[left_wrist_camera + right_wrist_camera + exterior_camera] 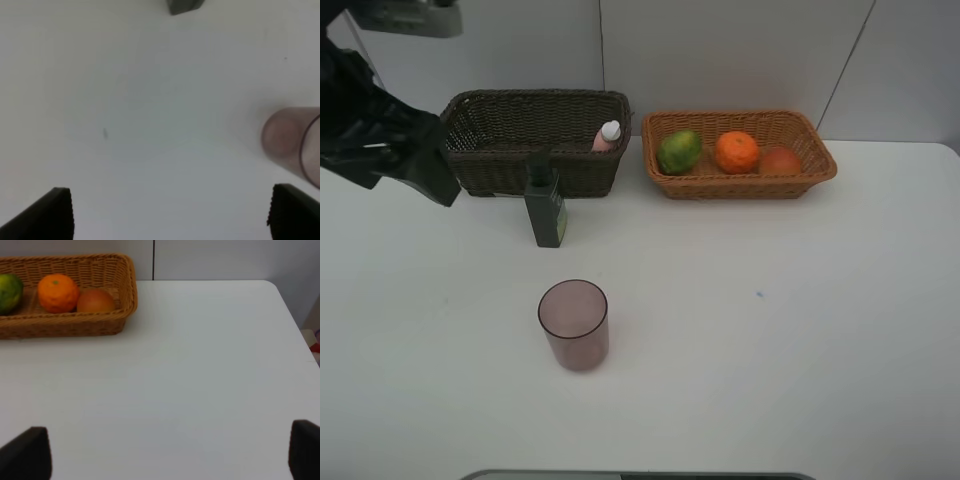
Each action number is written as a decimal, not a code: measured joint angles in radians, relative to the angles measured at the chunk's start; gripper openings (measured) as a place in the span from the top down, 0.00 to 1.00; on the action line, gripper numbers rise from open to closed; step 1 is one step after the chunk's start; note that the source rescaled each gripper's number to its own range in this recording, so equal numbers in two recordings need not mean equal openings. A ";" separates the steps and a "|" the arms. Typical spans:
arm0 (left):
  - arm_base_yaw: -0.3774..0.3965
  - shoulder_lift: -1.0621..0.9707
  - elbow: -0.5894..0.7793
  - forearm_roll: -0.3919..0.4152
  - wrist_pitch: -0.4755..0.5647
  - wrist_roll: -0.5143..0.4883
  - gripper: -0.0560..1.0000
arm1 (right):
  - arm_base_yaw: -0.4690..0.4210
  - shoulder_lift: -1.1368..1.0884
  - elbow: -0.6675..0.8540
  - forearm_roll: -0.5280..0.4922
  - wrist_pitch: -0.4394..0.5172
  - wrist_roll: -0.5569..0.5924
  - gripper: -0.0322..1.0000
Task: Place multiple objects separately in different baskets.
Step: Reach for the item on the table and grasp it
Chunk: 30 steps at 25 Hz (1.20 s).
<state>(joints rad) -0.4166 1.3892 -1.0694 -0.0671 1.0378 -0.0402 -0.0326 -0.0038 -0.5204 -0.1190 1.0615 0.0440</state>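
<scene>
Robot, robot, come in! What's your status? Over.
Left hand and right hand open, empty. Pump bottle and mauve cup left on table. Nothing blocking them.

No lettering, brand or number is legible in any view. The dark green pump bottle (546, 210) may carry a label, too small to tell.

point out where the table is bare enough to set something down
Widest bare stretch: the table in front of the tan basket, right of the mauve cup. Another lies left of the cup, in front of the dark basket. Crowded: the pump bottle stands close before the dark basket; green fruit, orange and peach fill the tan one.
</scene>
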 joint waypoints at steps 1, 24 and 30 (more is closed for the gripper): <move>-0.033 0.051 -0.034 0.002 0.000 -0.007 0.00 | 0.000 0.000 0.000 0.000 0.000 0.000 0.00; -0.313 0.343 0.006 0.091 -0.224 -0.033 0.00 | 0.000 0.000 0.000 0.000 0.000 0.000 0.00; -0.320 0.343 0.039 0.094 -0.278 -0.025 0.00 | 0.000 0.000 0.000 0.000 0.000 0.000 0.00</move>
<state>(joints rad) -0.7366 1.7318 -1.0307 0.0270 0.7600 -0.0655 -0.0326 -0.0038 -0.5204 -0.1190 1.0615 0.0440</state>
